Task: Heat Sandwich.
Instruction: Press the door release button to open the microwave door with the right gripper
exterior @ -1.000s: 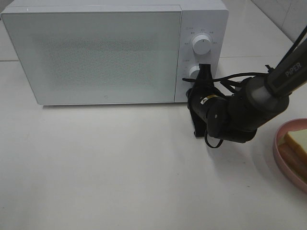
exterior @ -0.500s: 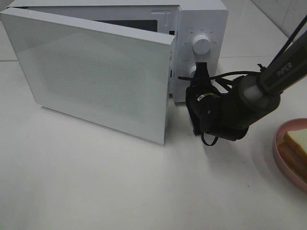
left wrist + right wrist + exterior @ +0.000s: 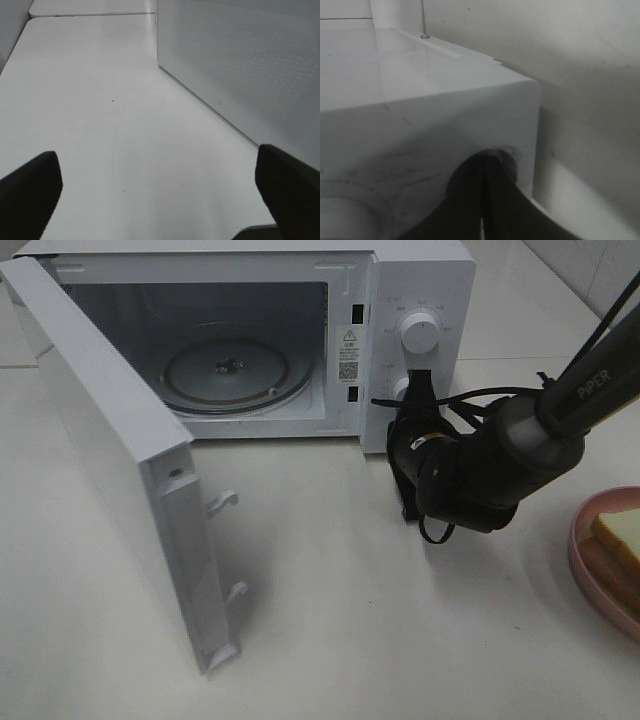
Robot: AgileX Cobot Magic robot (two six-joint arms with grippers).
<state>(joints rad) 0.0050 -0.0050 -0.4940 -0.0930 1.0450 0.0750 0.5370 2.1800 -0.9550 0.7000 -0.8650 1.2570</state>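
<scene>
– White tabletop (image 3: 350,640) is seen from the high camera; what is altered?
– The microwave (image 3: 420,280) door (image 3: 120,490), shut a second ago, is now swung wide, and the turntable (image 3: 225,375) is bared. The right gripper (image 3: 417,380) is held closed and empty against the control panel (image 3: 450,300). The sandwich (image 3: 620,538) is left on its pink plate (image 3: 582,565) at the table's right edge, well apart from the oven; loading is judged to be next.
– And the left wrist view?
– Only the door's outer face is caught, beside the left gripper (image 3: 160,187), whose jaws are spread wide on nothing. No sandwich is shown.
– The right wrist?
– Closed fingertips (image 3: 470,200) are shown pressed to the panel, a contact not made out from above.
</scene>
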